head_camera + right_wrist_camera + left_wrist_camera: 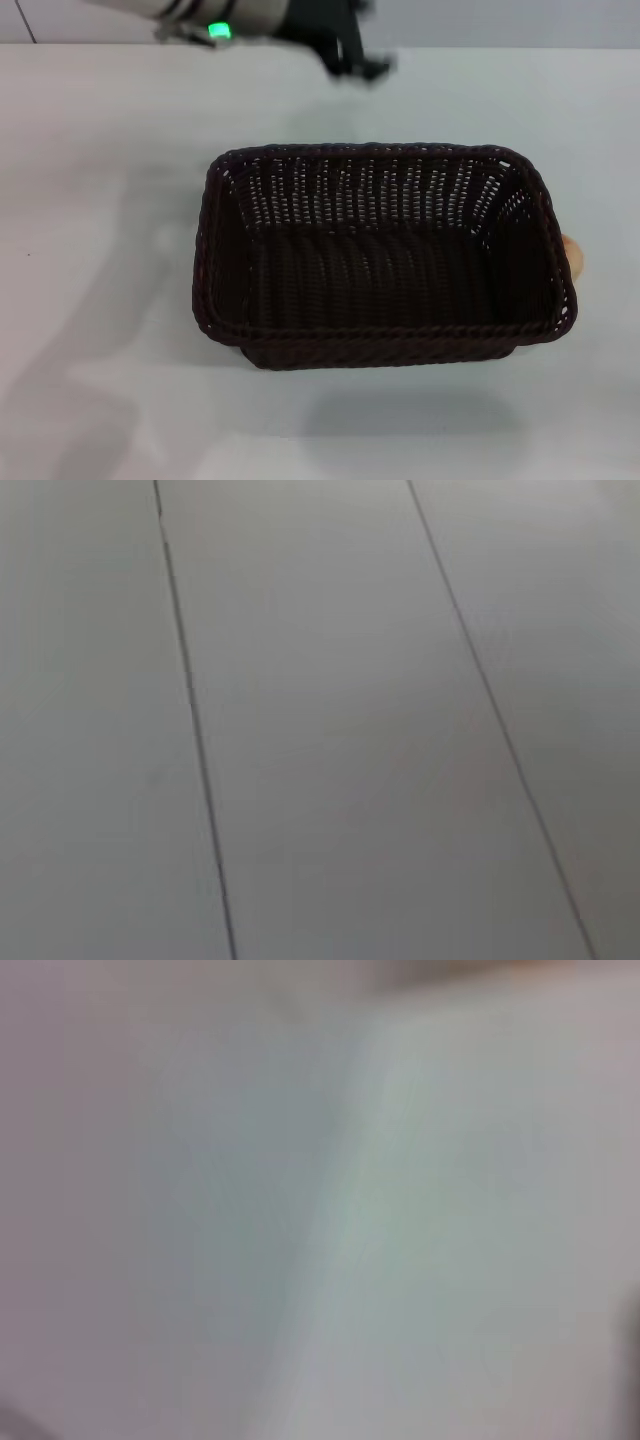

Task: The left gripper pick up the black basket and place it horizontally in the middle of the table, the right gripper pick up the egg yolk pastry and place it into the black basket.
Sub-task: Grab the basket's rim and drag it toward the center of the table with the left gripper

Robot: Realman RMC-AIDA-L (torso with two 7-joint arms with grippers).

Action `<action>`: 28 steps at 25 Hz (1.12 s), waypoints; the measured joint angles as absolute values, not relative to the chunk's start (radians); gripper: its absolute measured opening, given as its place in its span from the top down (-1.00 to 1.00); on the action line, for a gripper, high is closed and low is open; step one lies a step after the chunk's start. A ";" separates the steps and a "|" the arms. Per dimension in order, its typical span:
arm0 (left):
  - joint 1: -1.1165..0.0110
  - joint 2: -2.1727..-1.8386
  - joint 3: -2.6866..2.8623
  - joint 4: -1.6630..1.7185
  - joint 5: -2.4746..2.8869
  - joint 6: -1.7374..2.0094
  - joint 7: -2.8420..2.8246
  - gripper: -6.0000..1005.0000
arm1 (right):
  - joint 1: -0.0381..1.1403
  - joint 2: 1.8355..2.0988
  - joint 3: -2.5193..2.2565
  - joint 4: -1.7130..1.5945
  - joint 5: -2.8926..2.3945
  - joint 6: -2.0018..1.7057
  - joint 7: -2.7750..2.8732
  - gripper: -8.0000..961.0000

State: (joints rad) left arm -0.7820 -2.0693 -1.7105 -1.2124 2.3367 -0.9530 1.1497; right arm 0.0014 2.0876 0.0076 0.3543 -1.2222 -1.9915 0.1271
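Note:
The black basket (pixel 380 255) stands upright on the white table (pixel 100 250), its long side across the view, near the middle. It looks empty. The egg yolk pastry (pixel 573 256) shows only as a small pale orange edge behind the basket's right end, on the table outside it. My left gripper (pixel 362 68) is at the far edge of the view, beyond the basket's far rim and apart from it, with its tips spread and nothing in them. Its arm carries a glowing green ring (pixel 218 30). My right gripper is out of view.
The left wrist view shows only a blurred pale surface (pixel 400 1210). The right wrist view shows grey panels with two thin dark seams (pixel 195 730). The table runs on, bare and white, to the left of the basket and in front of it.

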 joint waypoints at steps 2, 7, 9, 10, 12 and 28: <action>-0.705 -2.070 -1.680 -1.274 2.283 -0.743 1.143 -0.12 | 0.007 2.086 -0.013 0.349 -1.222 -1.973 0.122 -0.60; -0.527 -2.064 -1.564 -1.371 2.167 -0.276 1.153 -0.49 | 0.029 2.084 -0.063 0.338 -1.222 -1.907 0.100 -0.59; -0.449 -2.063 -1.498 -1.396 2.156 -0.052 1.150 -0.57 | 0.041 2.083 -0.087 0.330 -1.222 -1.883 0.099 -0.58; -0.408 -2.063 -1.453 -1.393 2.155 0.094 1.132 -0.56 | 0.049 2.083 -0.102 0.323 -1.222 -1.867 0.099 -0.58; -0.369 -2.062 -1.392 -1.360 2.166 0.284 1.079 -0.56 | 0.067 2.082 -0.123 0.310 -1.223 -1.829 0.099 -0.57; -0.358 -2.066 -1.282 -0.536 2.481 1.033 0.356 -0.56 | 0.215 2.086 -0.282 0.267 -1.236 -1.550 0.094 -0.52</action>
